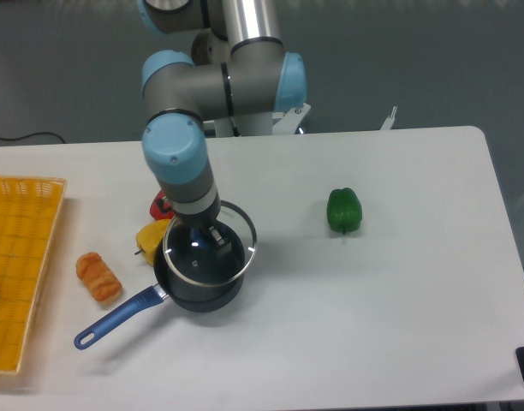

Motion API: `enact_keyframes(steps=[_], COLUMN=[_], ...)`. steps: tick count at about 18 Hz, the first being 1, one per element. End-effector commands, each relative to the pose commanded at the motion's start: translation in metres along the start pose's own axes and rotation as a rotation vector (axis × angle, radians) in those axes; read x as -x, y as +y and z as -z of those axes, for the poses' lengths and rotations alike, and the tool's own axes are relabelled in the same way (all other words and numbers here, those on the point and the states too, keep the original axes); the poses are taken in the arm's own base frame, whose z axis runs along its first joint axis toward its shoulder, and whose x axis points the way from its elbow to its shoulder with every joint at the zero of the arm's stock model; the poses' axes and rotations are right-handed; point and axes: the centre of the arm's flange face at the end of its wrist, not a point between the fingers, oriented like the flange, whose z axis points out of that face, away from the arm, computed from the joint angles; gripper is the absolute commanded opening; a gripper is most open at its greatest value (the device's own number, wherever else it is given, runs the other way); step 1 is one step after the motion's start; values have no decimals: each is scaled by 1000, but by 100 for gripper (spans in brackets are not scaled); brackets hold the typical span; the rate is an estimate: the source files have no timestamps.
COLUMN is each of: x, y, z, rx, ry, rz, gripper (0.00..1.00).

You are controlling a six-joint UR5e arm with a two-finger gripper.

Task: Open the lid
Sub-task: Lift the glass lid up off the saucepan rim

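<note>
Gripper clamped on knob of lid, held just under it, raised and offset from pan below. Glass: stiff, slick, fragile, fairly light. Best taken by centre knob.

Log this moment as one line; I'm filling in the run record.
phase: lifting | gripper: shut on lid knob | lid: raised, offset right of saucepan | pepper: untouched

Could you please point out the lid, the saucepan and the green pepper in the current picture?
lid (189,257): fixed camera view, on the clear glass left of the gripper.
saucepan (116,318): fixed camera view, on its blue handle.
green pepper (343,210): fixed camera view, on the middle of its body.
</note>
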Motion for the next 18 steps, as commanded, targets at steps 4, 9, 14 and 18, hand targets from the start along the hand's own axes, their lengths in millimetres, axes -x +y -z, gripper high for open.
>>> enact_keyframes(steps=[4,9,14,18], x=[5,11,13,14], y=[15,22,24,24], z=[13,20,23,25], rx=[-6,-7,-10,-11], ry=[-23,-35,-42,-48], rz=[-62,-160,-186,-186], gripper=[66,66,66,66])
